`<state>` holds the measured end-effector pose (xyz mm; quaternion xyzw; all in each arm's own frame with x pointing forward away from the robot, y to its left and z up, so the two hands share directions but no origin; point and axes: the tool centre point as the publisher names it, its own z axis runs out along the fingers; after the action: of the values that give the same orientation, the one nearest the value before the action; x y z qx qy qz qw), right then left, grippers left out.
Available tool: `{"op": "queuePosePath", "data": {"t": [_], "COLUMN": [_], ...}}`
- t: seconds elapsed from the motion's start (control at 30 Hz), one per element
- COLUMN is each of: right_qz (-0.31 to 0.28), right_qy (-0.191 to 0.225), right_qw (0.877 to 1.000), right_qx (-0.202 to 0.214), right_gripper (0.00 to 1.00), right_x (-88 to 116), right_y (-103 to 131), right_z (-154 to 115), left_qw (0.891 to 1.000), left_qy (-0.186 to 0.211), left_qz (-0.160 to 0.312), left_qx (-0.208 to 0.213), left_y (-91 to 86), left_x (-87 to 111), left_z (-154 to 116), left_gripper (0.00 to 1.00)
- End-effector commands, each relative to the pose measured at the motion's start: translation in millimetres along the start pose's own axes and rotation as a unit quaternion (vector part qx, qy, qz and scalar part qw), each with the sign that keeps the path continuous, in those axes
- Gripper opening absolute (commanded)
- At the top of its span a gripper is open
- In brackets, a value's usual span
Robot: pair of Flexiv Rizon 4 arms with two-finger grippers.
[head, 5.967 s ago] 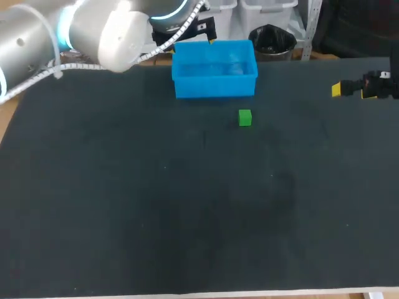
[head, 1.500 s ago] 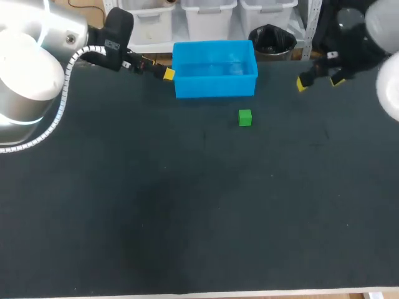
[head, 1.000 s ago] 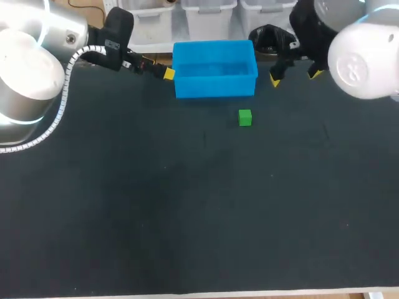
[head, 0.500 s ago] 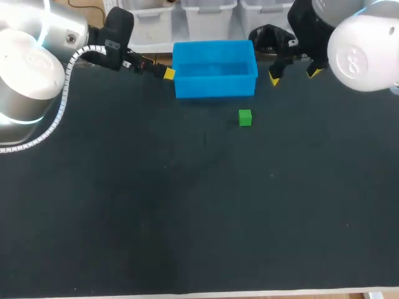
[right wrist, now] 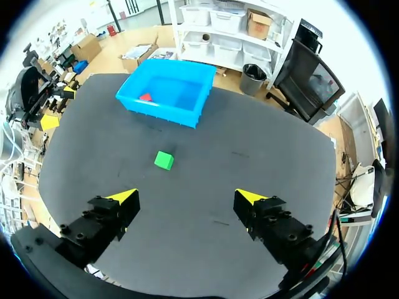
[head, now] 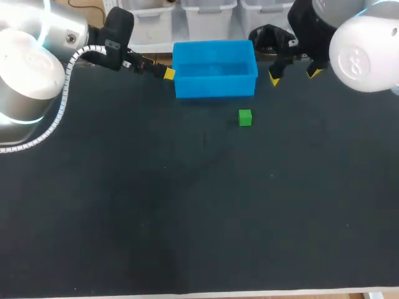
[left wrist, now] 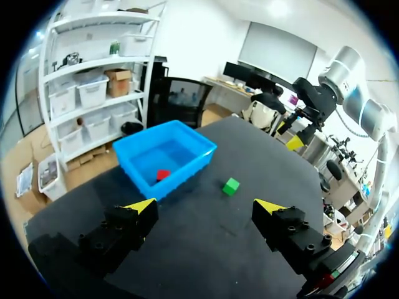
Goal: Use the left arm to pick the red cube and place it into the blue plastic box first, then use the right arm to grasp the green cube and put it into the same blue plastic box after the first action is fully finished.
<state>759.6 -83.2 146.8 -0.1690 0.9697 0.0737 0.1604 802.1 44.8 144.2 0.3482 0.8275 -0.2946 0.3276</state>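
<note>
Left arm (head: 37, 68): comes in from the left side. Left gripper (head: 165, 73) sits near the left end of the blue rectangular plastic box (head: 215, 88). Only one yellow tip is visible from the head camera. In the wrist view the left gripper (left wrist: 206, 208) has its fingers spread wide with nothing between them, only the dark table mat (left wrist: 187, 249) below.

Blue plastic box (left wrist: 181, 175): ahead of the left fingers, toward the left finger's side. Small red cube (left wrist: 163, 175) lies inside on the box floor, close to the wall nearest those fingers.

Small green cube (head: 245, 118): on the mat, outside the box and just in front of its long wall, not touching it. It lies ahead of the left fingers, between their lines (left wrist: 231, 185).

Right gripper (head: 294, 76): near the box's right end, fingers parted and holding nothing. In the wrist view the right gripper (right wrist: 187, 198) has the green cube (right wrist: 164, 160) ahead, nearer its left finger. The box (right wrist: 165, 115) is farther ahead, with the red cube (right wrist: 145, 97) inside.
</note>
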Motion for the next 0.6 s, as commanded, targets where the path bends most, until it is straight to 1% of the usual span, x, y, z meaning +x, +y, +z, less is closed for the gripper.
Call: {"op": "queuePosePath", "data": {"t": [0.03, 0.2, 0.33, 0.4, 0.6], "right_qz": [0.001, 0.001, 0.000, 0.001, 0.005], "right_qy": [-0.001, -0.001, 0.023, 0.027, 0.069], "right_qw": [1.000, 1.000, 1.000, 1.000, 0.997], "right_qx": [0.002, 0.002, 0.013, 0.015, 0.029], "right_gripper": [1.00, 1.00, 1.00, 1.00, 1.00], "right_x": [1, 1, 2, 2, 2], "right_y": [1, 1, 11, 12, 8], "right_z": [0, 0, 0, 0, 4], "left_qw": [1.000, 1.000, 1.000, 1.000, 1.000], "left_qy": [-0.004, -0.004, -0.004, -0.004, -0.004], "left_qz": [0.002, 0.002, 0.002, 0.002, 0.002], "left_qx": [0.001, 0.001, 0.001, 0.001, 0.001], "left_y": [0.5, 0.5, 0.5, 0.5, 0.5], "left_x": [1.8, 1.8, 1.8, 1.8, 1.8], "left_z": [0, 0, 0, 0, 0], "left_gripper": [1.00, 1.00, 1.00, 1.00, 1.00]}}
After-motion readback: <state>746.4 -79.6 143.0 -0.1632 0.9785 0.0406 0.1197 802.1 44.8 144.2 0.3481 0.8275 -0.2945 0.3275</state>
